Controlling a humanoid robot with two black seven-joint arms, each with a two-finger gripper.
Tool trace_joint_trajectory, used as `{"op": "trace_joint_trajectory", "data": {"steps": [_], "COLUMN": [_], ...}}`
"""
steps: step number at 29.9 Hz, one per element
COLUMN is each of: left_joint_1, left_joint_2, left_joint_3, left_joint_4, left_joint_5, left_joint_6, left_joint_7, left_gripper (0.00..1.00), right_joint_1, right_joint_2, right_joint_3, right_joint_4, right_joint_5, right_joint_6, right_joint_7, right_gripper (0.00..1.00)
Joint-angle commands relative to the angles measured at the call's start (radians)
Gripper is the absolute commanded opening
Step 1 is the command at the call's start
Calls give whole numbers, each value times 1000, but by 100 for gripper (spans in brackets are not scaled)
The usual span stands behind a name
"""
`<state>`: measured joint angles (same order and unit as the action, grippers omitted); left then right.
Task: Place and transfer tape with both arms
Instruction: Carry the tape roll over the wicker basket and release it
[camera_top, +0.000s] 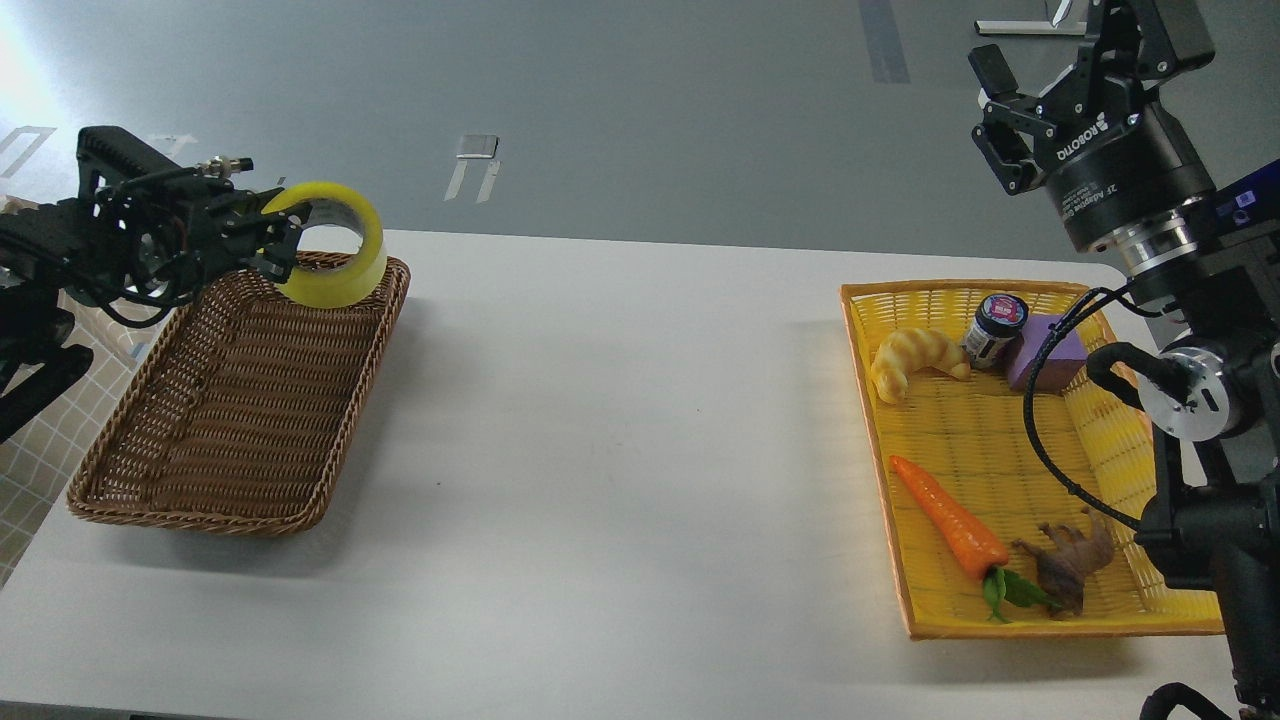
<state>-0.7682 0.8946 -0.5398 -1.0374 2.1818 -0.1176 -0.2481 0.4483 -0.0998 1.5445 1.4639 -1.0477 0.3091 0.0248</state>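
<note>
Our left arm reaches in low from the left edge, its left pincer (272, 238) clamped on the tape (335, 245), which we hold on edge above the far end of the brown wicker basket (215, 420). Our right arm rises along the right edge, elbow bent, and its right pincer (1000, 115) hangs high over the far right corner with fingers spread and nothing between them. The white surface (620, 430) also carries a yellow tray (1000, 440) holding a croissant toy (910, 360), a small jar (995, 330), a purple block (1045, 352), a carrot (950, 520) and a brown figure (1070, 560). Grey floor lies beyond. Our right arm covers the tray's right wall, and the left fingers look dark and perhaps partly tucked inside the roll.
</note>
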Motion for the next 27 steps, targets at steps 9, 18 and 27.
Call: {"op": "trace_joint_trajectory", "data": {"steps": [9, 18, 27], "left_joint_1": [148, 173, 184], "left_joint_2": [43, 26, 21], "left_joint_3": [41, 44, 44], "left_joint_4": [109, 207, 214], "left_joint_5": [-59, -122, -172], "left_joint_6": [131, 167, 167], "left_joint_7": [-53, -103, -112], "left_gripper": [17, 20, 24], "right_joint_1": [-17, -20, -31], "right_joint_2": [-3, -5, -5], "right_joint_3": [-7, -7, -9], "right_joint_4": [-2, -8, -5], "right_joint_5": [-2, -2, -2], "right_joint_6": [4, 4, 4], "right_joint_7": [0, 0, 0], "right_gripper": [100, 100, 100]}}
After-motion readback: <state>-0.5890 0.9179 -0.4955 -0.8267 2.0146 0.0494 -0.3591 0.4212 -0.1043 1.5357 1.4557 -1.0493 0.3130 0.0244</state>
